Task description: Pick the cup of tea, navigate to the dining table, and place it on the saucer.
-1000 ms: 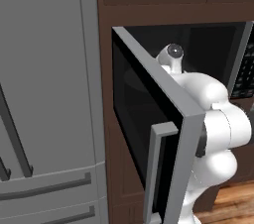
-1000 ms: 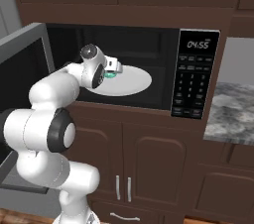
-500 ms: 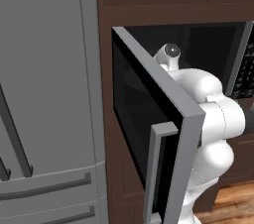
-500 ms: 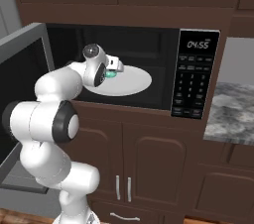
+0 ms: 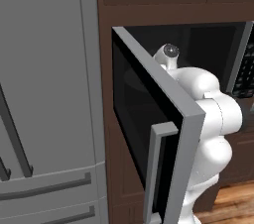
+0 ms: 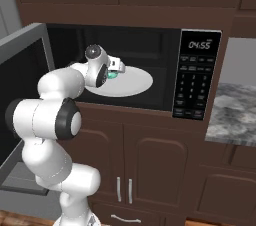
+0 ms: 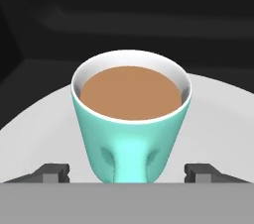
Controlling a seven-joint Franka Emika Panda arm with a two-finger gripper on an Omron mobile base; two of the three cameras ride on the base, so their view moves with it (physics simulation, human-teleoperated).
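1. My left base view sits behind the arm's left, facing the open microwave door (image 5: 163,134) edge-on.
2. My right base view looks squarely into the microwave (image 6: 135,72); both share its cavity.
3. My hand view sits close, the cup of tea (image 7: 130,119) centred between the jaws.

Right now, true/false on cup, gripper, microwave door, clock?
1. The cup of tea stands upright on the white turntable plate inside the microwave. True.
2. The gripper is clamped shut on the cup. False: in the hand view its fingertips stand wide, one on each side of the cup's base, with gaps.
3. The microwave door is closed. False: it is swung open to the left.
4. The cup holds brown liquid. True.
5. The microwave display reads 04:55. True.
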